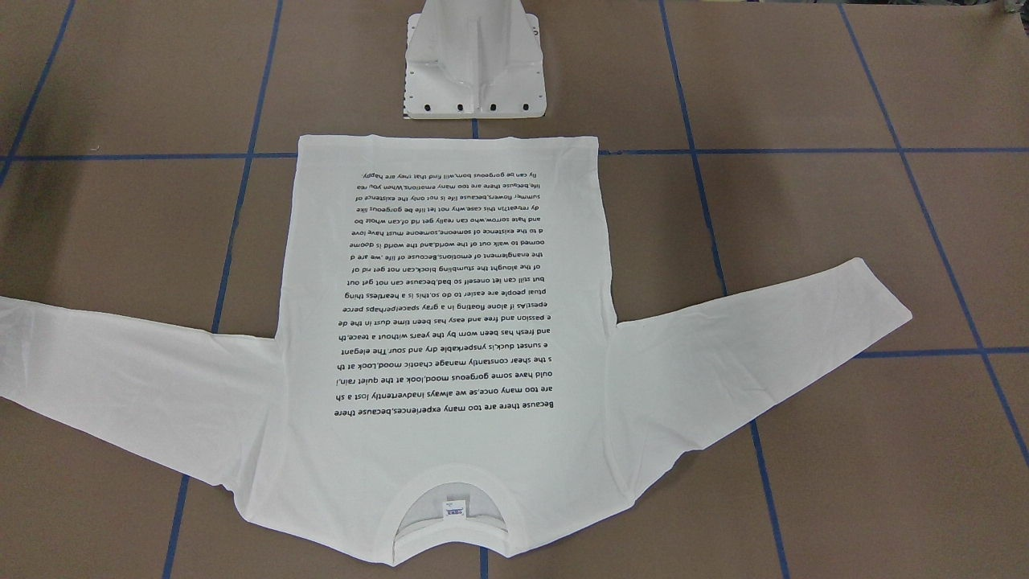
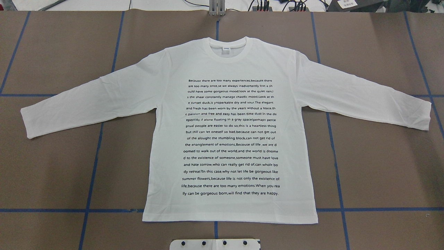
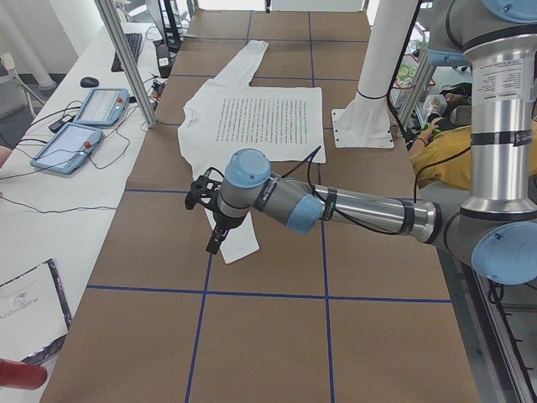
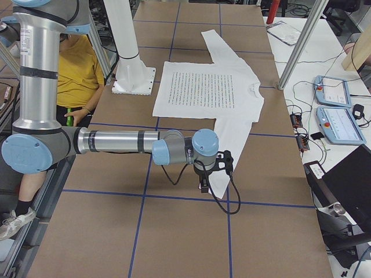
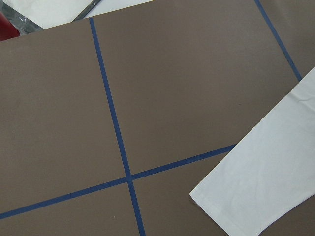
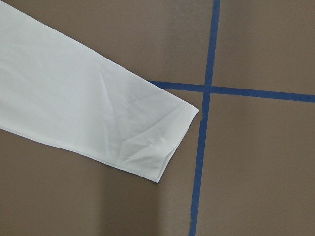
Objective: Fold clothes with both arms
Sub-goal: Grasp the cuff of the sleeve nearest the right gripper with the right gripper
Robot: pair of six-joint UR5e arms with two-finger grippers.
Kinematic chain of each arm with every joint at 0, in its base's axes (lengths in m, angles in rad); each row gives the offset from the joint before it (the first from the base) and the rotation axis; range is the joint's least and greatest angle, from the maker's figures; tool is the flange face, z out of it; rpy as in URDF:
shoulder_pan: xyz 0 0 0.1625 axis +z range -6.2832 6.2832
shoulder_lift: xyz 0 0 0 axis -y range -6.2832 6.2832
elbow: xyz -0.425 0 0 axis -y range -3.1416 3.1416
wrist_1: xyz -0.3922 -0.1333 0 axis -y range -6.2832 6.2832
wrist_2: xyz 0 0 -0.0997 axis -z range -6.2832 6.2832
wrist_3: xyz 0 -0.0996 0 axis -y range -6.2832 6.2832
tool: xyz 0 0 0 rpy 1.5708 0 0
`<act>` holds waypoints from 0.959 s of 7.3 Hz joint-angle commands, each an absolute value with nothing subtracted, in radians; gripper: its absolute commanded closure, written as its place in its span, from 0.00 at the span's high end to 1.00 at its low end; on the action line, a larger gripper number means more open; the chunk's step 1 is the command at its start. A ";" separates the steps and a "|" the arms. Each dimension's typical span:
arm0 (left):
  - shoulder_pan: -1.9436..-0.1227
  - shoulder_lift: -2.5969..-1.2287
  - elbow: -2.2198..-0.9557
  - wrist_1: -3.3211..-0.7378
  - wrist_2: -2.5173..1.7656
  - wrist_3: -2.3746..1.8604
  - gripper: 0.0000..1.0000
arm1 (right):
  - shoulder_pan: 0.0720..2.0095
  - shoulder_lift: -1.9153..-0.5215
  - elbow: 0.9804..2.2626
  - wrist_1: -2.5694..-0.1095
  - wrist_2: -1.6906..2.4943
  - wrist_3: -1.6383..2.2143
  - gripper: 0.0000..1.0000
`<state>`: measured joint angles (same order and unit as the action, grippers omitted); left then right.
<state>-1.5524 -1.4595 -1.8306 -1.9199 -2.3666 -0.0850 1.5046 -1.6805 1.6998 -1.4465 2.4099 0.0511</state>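
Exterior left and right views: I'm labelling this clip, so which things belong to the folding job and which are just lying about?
Job: white T-shirt, left arm, right arm.
Lying about: blue tablets, mouse, keyboard, white pedestal.

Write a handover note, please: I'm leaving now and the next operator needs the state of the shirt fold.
Left gripper: by the left sleeve cuff; open or shut cannot be told.
Right gripper: by the right sleeve cuff; same doubt.
T-shirt: flat on the table, text side up, sleeves spread, collar away from the robot.
Done: nothing folded yet.
Left: every fold.
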 commanded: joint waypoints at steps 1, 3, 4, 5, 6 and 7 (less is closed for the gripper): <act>-1.551 -1.425 -1.841 -1.943 -2.430 -0.087 1.00 | 1.480 -1.683 1.697 -1.389 2.411 0.055 1.00; -1.549 -1.425 -1.835 -1.974 -2.428 -0.084 1.00 | 1.436 -1.669 1.625 -1.361 2.407 0.090 1.00; -1.548 -1.427 -1.832 -1.977 -2.428 -0.086 1.00 | 1.433 -1.625 1.577 -1.359 2.408 0.147 0.99; -1.548 -1.427 -1.836 -1.977 -2.428 -0.087 1.00 | 1.419 -1.588 1.537 -1.358 2.408 0.308 0.92; -1.548 -1.428 -1.839 -1.977 -2.428 -0.090 1.00 | 1.404 -1.550 1.501 -1.358 2.405 0.374 0.92; -1.548 -1.428 -1.841 -1.983 -2.431 -0.091 1.00 | 1.399 -1.525 1.429 -1.307 2.405 0.402 0.90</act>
